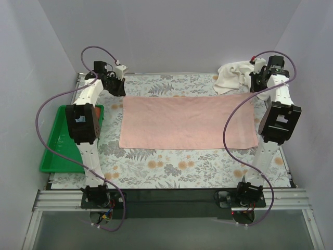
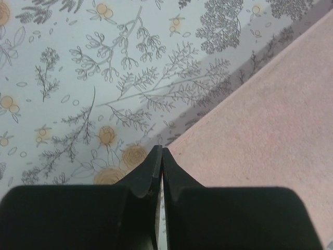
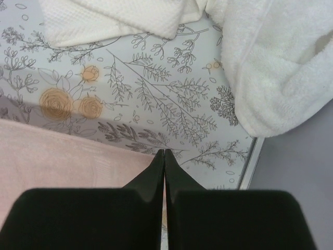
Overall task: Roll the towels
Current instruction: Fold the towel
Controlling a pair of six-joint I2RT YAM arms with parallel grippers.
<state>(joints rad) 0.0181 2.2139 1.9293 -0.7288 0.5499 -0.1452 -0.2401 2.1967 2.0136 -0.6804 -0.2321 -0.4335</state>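
Note:
The salmon-pink towel (image 1: pixel 187 122) is spread across the middle of the floral table, its far edge held up by both my grippers. The cream-white towel (image 1: pixel 231 78) sits crumpled at the back right corner. My left gripper (image 1: pixel 118 87) hangs at the pink towel's far left corner. In the left wrist view its jaws (image 2: pixel 159 151) are shut, tips right at the edge of the pink towel (image 2: pixel 270 120), its corner pinched between them. My right gripper (image 1: pixel 256 87) is at the far right corner, also shut (image 3: pixel 164 152). The pink towel (image 3: pixel 62 156) lies to its left and the white towel (image 3: pixel 276 67) just beyond it.
A green plastic tray (image 1: pixel 54 151) stands at the table's left edge, beside the left arm. The table's metal rim (image 3: pixel 250 161) runs close to the right gripper, with white walls around the workspace. Cables loop from both arms over the table.

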